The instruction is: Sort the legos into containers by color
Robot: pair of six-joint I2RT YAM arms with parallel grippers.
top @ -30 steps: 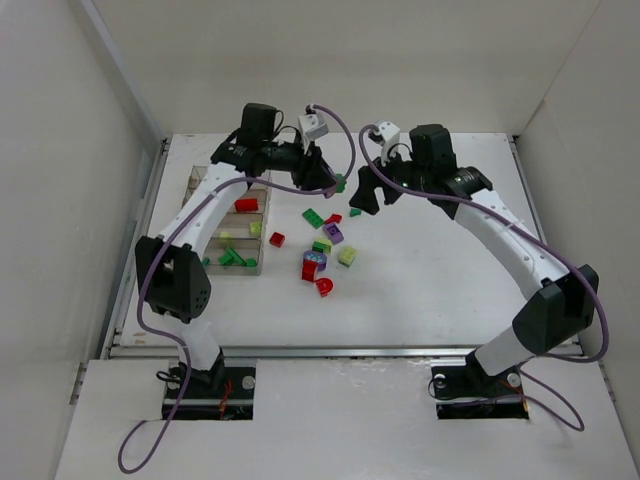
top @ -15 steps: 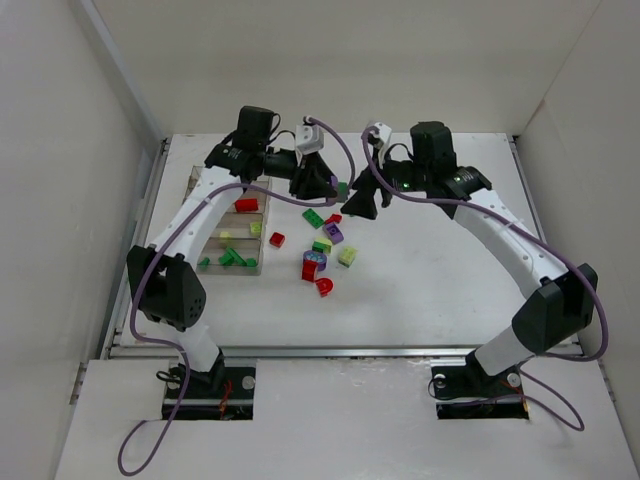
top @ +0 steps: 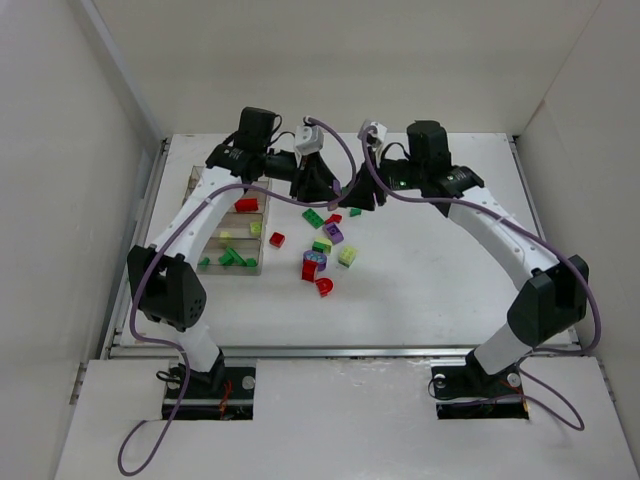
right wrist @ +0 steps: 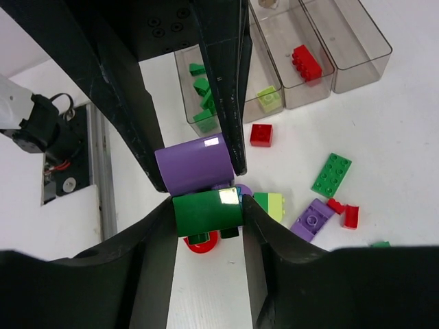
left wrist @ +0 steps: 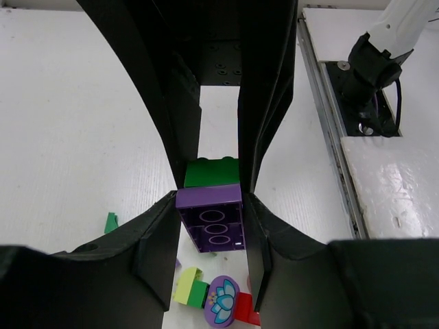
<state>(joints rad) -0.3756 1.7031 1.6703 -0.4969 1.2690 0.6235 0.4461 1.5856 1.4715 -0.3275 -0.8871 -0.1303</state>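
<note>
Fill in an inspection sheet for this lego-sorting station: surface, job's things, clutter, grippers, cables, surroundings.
Surface: white table, flat.
Job's things: the clear organizer box holds red, yellow-green and green bricks in separate rows. Loose legos lie scattered mid-table. A purple brick and a green brick are joined and held above the table.
Clutter: nothing seen.
Grippers: the left gripper is shut on the purple brick and the right gripper is shut on the green brick, tip to tip.
Cables: purple cables run along both arms and loop near the bases.
Surroundings: white walls on three sides.
</note>
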